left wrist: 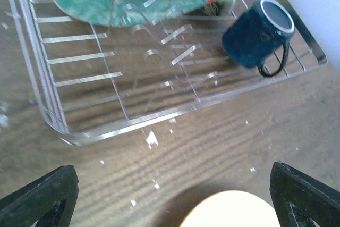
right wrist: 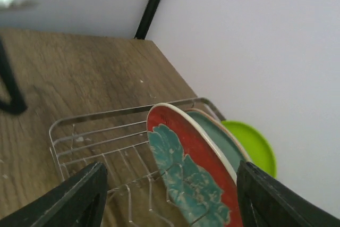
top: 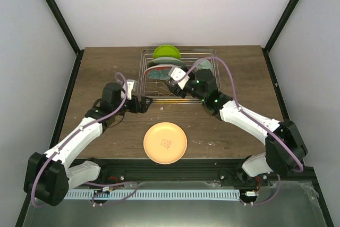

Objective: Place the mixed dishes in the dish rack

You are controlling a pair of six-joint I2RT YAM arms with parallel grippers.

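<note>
The dish rack point(top: 204, 59) stands at the back middle of the table. In it, on edge, are the lime-green plate point(top: 166, 52), the mint-green bowl point(right wrist: 219, 137) and the red plate with teal flowers point(top: 158, 71). The dark-blue mug point(left wrist: 257, 33) lies on its side in the rack's corner. The peach-tan plate point(top: 165, 142) lies flat on the table at the front. My left gripper point(top: 146, 104) is open and empty, well above the table between the rack and the peach plate. My right gripper point(top: 171, 85) is open and empty over the rack, beside the red plate point(right wrist: 191, 176).
The rack's near wire rim point(left wrist: 133, 118) is just ahead of my left gripper. White crumbs point(left wrist: 152, 139) dot the wooden table. Black frame posts and white walls close the table's sides and back. Both arms reach in from the near edge.
</note>
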